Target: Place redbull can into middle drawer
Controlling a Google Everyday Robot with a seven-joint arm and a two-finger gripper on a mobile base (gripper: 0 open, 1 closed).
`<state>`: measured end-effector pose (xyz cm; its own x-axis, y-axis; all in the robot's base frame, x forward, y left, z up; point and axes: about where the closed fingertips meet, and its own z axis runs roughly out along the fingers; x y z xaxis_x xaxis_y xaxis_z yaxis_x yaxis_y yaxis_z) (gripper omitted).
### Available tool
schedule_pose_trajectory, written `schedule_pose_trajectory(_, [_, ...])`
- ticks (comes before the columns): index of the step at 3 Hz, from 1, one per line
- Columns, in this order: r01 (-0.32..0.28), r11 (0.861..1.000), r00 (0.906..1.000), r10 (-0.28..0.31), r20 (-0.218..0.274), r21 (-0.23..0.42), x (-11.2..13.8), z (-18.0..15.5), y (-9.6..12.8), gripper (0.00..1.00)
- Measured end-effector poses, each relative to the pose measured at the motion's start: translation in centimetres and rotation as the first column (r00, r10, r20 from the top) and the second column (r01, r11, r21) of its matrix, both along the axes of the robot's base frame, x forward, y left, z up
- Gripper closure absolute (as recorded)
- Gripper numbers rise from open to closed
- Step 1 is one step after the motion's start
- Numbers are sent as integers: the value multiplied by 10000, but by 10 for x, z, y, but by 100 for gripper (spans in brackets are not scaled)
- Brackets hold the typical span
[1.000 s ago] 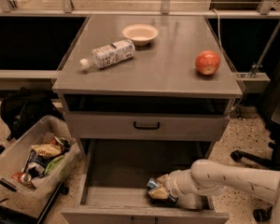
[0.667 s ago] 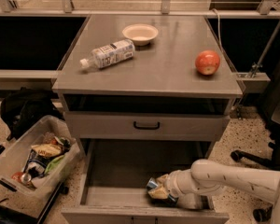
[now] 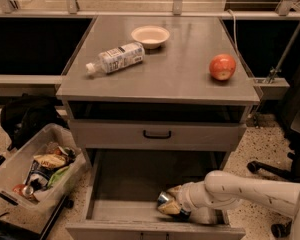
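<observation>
The middle drawer (image 3: 125, 184) is pulled out at the bottom of the cabinet, a wide grey tray with low walls and a bare floor. My white arm reaches into it from the right. My gripper (image 3: 171, 202) is low over the drawer floor at the front right. Its tan fingers (image 3: 169, 209) are opening around the redbull can (image 3: 163, 198). The can lies on its side with its shiny silver end pointing left. Most of the can's body is hidden by the fingers.
The closed drawer front with a black handle (image 3: 157, 134) is above the open drawer. On the cabinet top lie a clear plastic bottle (image 3: 116, 58), a white bowl (image 3: 150, 36) and a red apple (image 3: 222, 67). A bin of snacks (image 3: 37, 168) stands on the floor at left.
</observation>
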<state>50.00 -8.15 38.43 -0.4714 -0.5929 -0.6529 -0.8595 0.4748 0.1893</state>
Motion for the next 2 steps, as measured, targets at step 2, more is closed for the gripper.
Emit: schedule_pose_trajectory(2, [-1, 10000, 10000, 1, -1, 0, 0, 0, 0, 0])
